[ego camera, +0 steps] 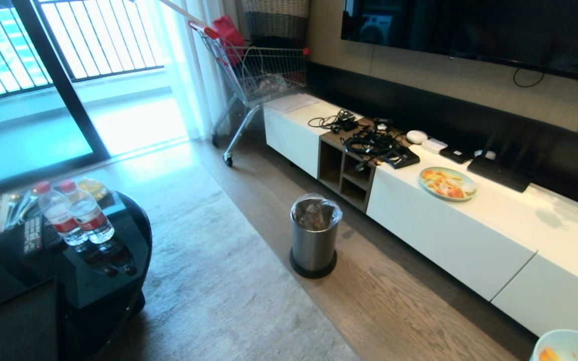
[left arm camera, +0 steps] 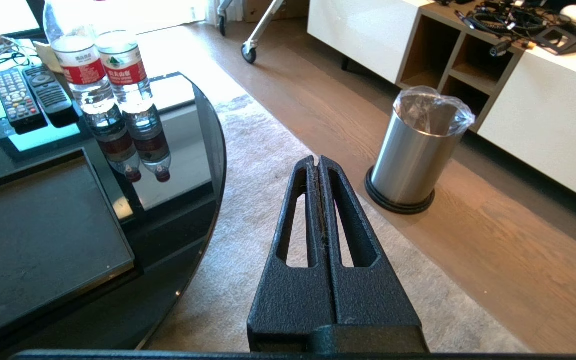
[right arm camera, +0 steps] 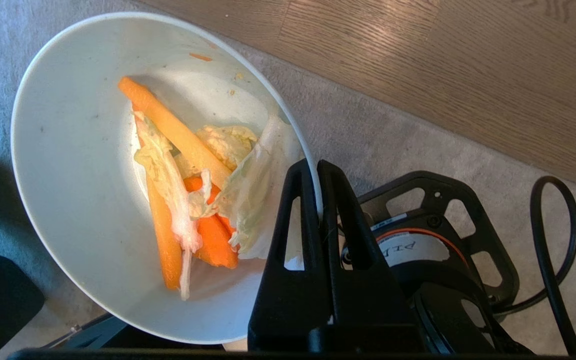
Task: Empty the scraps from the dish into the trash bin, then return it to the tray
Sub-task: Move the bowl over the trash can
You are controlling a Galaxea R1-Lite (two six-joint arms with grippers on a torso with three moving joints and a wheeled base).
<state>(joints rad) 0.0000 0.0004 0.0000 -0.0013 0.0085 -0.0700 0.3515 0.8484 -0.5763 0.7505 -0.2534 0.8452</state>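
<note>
My right gripper point(right arm camera: 316, 165) is shut on the rim of the dish point(right arm camera: 68, 165), a white bowl held above the rug; one finger is inside the rim, the other outside. The scraps point(right arm camera: 188, 190), orange strips and pale leafy pieces, lie in the bowl. In the head view only an edge of the dish point(ego camera: 570, 343) shows at the bottom right corner. The trash bin point(ego camera: 314, 235), shiny metal with a clear bag, stands on the wood floor point(left arm camera: 418, 155). The black tray point(left arm camera: 38, 235) lies on the round table. My left gripper point(left arm camera: 316, 161) is shut and holds nothing, parked above the rug.
Two water bottles point(ego camera: 76, 213) and remote controls point(left arm camera: 28, 92) stand on the glossy black table point(ego camera: 118, 281). A long white cabinet point(ego camera: 469, 235) carries a pale blue plate point(ego camera: 447, 184) of food and cables. A shopping cart point(ego camera: 259, 75) stands by the window. A black part of my own hardware, with a cable, sits beside the dish.
</note>
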